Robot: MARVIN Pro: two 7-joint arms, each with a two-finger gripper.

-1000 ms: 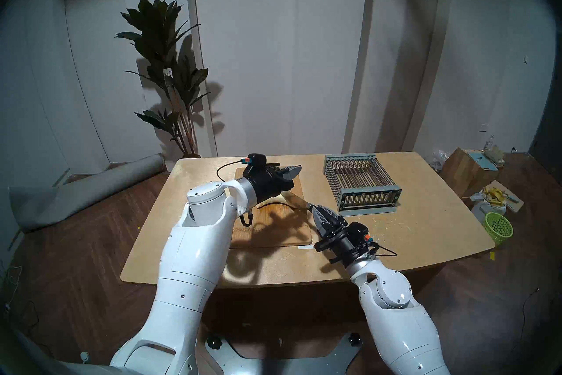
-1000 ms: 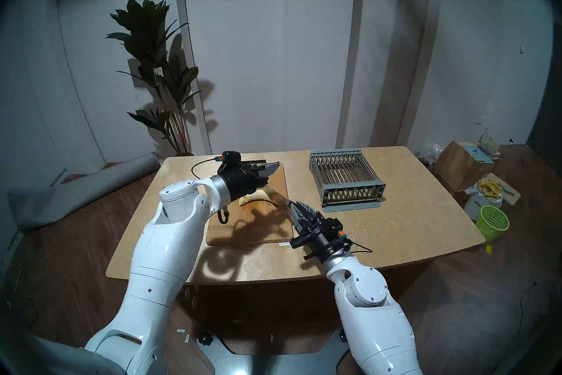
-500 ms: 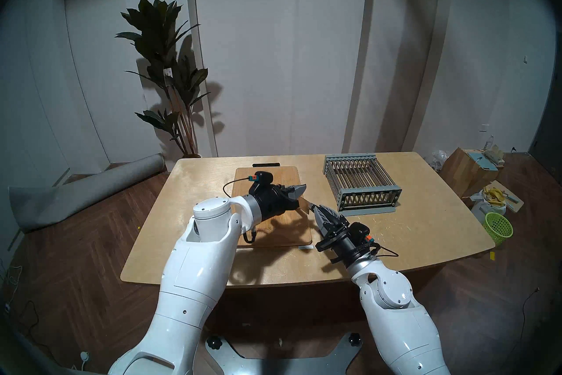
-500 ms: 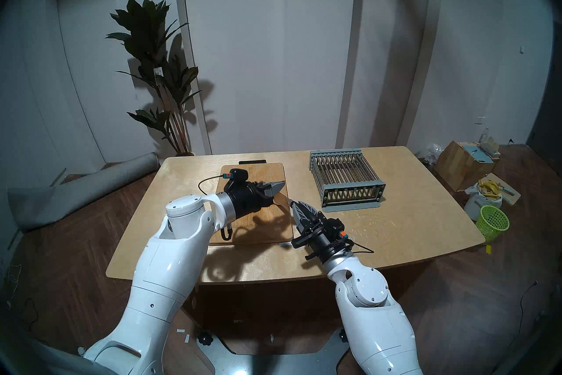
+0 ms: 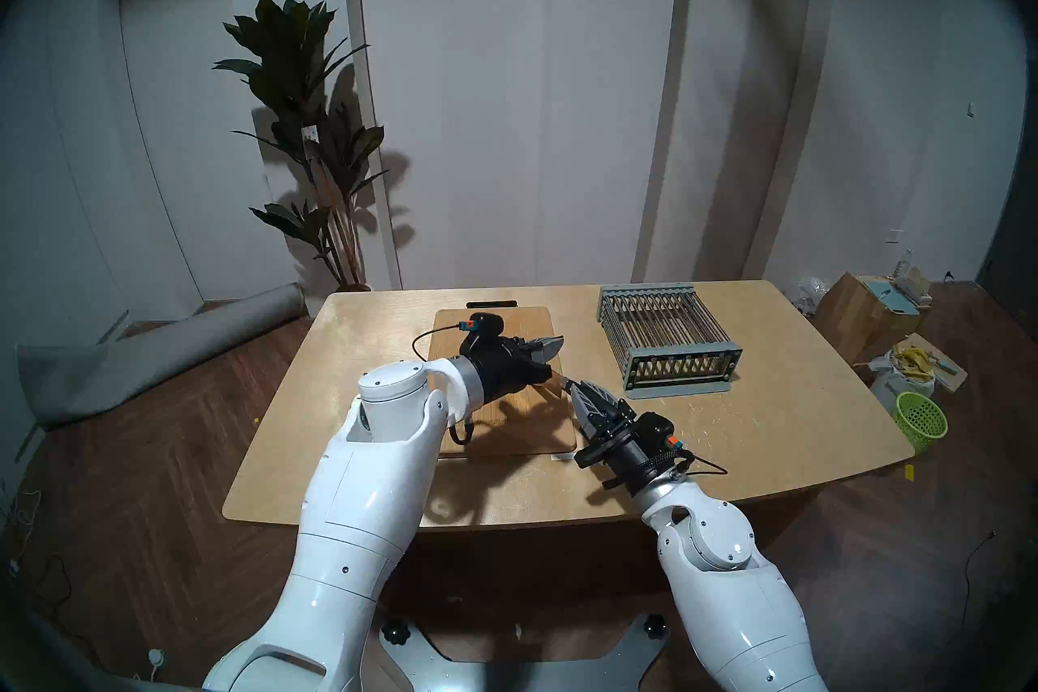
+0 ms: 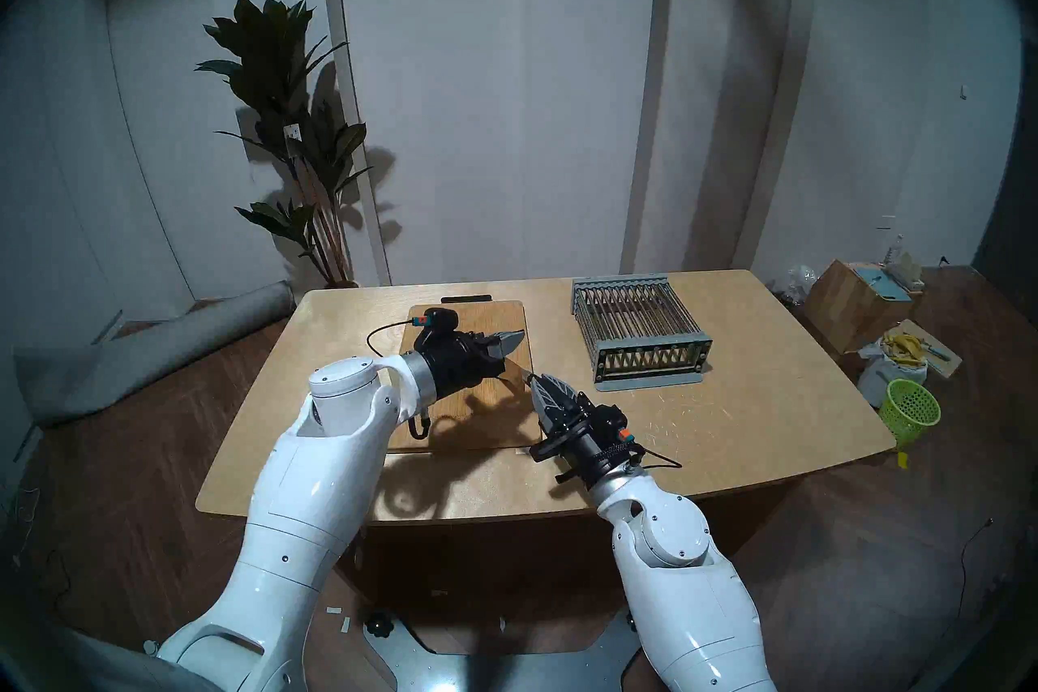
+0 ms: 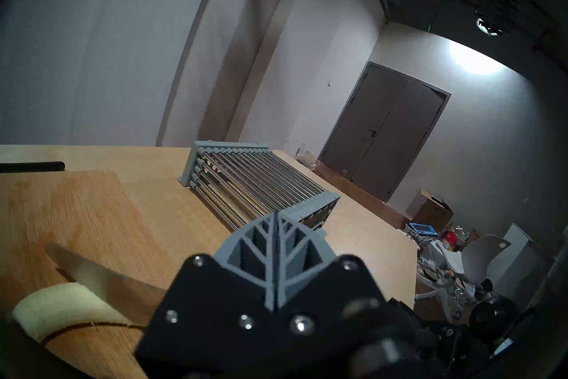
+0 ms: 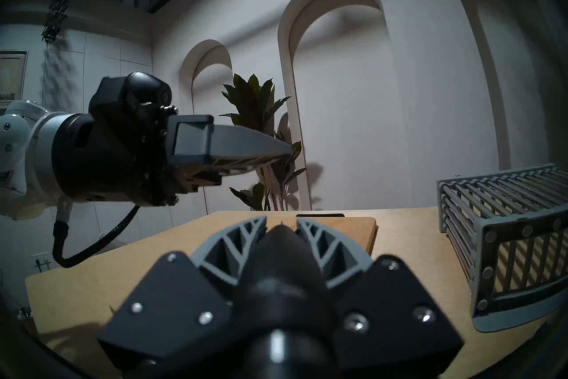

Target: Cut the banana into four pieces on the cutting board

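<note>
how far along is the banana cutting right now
Done: the right pincer is shut on the knife, whose blade is over the cutting board. In hand: the blade sits at the banana; the left pincer is shut, holding nothing. Left: no separate pieces are visible, so seemingly all cuts.

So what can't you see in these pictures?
- Banana: hidden in both head views behind the left tool; left wrist view shows one end only, so any cuts can't be counted.
- Knife: handle blurred in right wrist view, inside the right tool.
</note>
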